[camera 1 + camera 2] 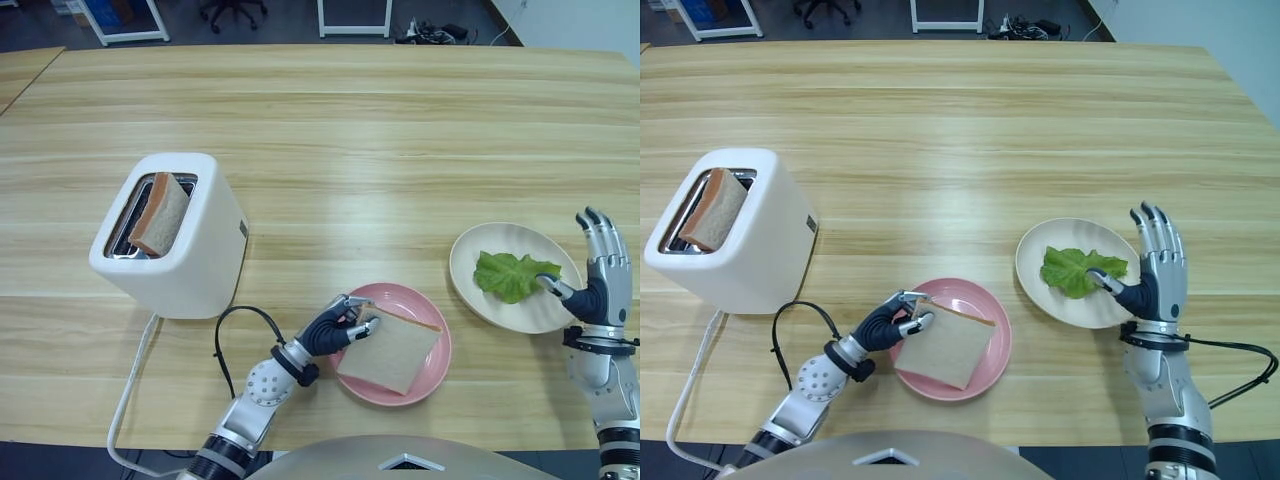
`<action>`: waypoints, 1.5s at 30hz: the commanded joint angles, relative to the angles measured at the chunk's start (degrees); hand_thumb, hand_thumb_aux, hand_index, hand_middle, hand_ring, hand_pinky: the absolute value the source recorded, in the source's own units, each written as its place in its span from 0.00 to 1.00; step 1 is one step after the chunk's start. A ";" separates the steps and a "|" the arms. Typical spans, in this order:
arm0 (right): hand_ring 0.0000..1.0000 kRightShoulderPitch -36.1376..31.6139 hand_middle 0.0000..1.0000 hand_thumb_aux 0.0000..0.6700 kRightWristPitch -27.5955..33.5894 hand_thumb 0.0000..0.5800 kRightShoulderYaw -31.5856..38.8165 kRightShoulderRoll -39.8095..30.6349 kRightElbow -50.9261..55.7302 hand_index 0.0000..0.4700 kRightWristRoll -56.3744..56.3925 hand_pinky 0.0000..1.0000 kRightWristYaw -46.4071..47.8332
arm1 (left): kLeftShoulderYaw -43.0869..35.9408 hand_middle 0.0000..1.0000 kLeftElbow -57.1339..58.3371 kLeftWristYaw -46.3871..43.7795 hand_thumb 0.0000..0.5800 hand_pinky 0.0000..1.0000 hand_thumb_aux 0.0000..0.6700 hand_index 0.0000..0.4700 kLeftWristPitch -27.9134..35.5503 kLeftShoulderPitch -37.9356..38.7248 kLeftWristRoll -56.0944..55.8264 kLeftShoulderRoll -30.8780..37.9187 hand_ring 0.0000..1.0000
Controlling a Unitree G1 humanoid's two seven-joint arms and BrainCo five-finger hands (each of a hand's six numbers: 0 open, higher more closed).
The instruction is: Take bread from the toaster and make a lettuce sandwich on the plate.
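A white toaster (175, 240) stands at the left with one bread slice (160, 214) upright in its slot. A second bread slice (388, 350) is held just above the pink plate (432, 330) near the front edge. My left hand (335, 326) pinches that slice's left corner, fingers curled on it. A green lettuce leaf (512, 274) lies on a cream plate (500, 240) to the right. My right hand (600, 270) stands upright at that plate's right rim, fingers spread open, thumb above the leaf's edge.
The toaster's white cord runs down to the front edge, and my left arm's black cable loops between the toaster and the pink plate. Bare wooden tabletop (380, 130) stretches behind both plates. Chair and table legs stand on the floor beyond the far edge.
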 commanded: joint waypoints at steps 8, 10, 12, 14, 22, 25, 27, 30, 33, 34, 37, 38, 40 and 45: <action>0.00 -6.24 0.00 0.00 10.91 0.00 13.86 -8.04 15.59 0.00 -9.11 0.00 -2.42 | 2.24 0.00 4.01 20.63 0.23 0.00 0.12 0.12 -5.09 -3.62 28.21 2.56 0.00; 0.00 -7.17 0.00 0.00 11.54 0.00 15.56 -8.89 16.71 0.00 -8.77 0.00 -2.18 | 2.34 0.00 2.45 22.36 0.00 0.00 0.00 0.00 -5.24 -3.36 30.73 3.40 0.00; 0.00 -7.90 0.00 0.00 12.48 0.00 17.31 -9.95 17.22 0.00 -8.94 0.00 -1.39 | 2.82 0.00 0.26 23.50 0.00 0.00 0.00 0.00 -5.18 -2.97 32.49 4.28 0.00; 0.00 -8.22 0.00 0.04 13.06 0.08 18.72 -10.95 17.39 0.04 -8.61 0.00 -0.09 | 3.46 0.00 -2.49 24.21 0.00 0.00 0.00 0.00 -5.03 -2.50 33.68 5.21 0.00; 0.00 -6.67 0.00 1.00 14.98 1.00 20.60 -13.51 13.45 1.00 -6.95 0.00 0.15 | 6.59 0.00 -8.99 24.13 0.00 0.00 0.00 0.00 -4.67 -0.39 32.42 7.02 0.00; 0.00 -6.65 0.00 1.00 15.91 1.00 20.79 -13.92 12.15 1.00 -6.89 0.00 -0.86 | 8.03 0.00 -9.11 24.74 0.00 0.00 0.00 0.00 -4.29 0.27 32.19 7.01 0.00; 0.00 -6.61 0.00 1.00 16.60 1.00 20.88 -14.04 11.08 1.00 -7.28 0.00 -2.45 | 9.05 0.00 -9.30 25.33 0.00 0.00 0.00 0.00 -3.97 0.69 32.13 6.85 0.00; 0.00 -5.79 0.00 1.00 18.09 1.00 20.33 -14.06 7.62 1.00 -8.41 0.00 -6.54 | 10.87 0.00 -9.09 27.05 0.00 0.00 0.00 0.00 -3.68 0.92 31.94 6.43 0.00; 0.00 -3.47 0.00 1.00 19.18 1.00 18.98 -13.95 -0.93 1.00 -9.46 0.00 -10.54 | 13.57 0.00 -9.12 30.16 0.00 0.00 0.00 0.00 -3.80 0.98 31.23 5.65 0.00; 0.00 -2.41 0.00 1.00 19.03 1.00 18.45 -13.82 -4.67 1.00 -9.49 0.00 -11.18 | 14.45 0.00 -9.17 31.23 0.00 0.00 0.00 0.00 -3.93 1.01 30.95 5.45 0.00; 0.00 0.75 0.00 1.00 16.58 1.00 18.40 -12.47 -18.27 1.00 -8.90 0.00 -10.26 | 17.41 0.00 -9.39 34.81 0.00 0.00 0.00 0.00 -4.42 1.21 30.44 5.01 0.00; 0.00 1.20 0.00 1.00 14.84 1.00 19.52 -12.10 -20.98 1.00 -8.72 0.00 -9.52 | 18.19 0.00 -9.41 35.80 0.00 0.00 0.00 0.00 -4.53 1.21 30.50 4.99 0.00; 0.00 1.77 0.00 1.00 10.72 1.00 22.60 -11.53 -23.57 1.00 -8.69 0.00 -8.04 | 19.25 0.00 -9.41 36.80 0.00 0.00 0.00 0.00 -4.80 1.05 30.35 5.11 0.00; 0.00 3.32 0.00 1.00 -0.18 1.00 31.63 -9.78 -24.74 1.00 -10.01 0.00 -4.61 | 21.58 0.00 -9.25 37.51 0.00 0.00 0.00 0.00 -5.21 0.05 29.99 6.29 0.00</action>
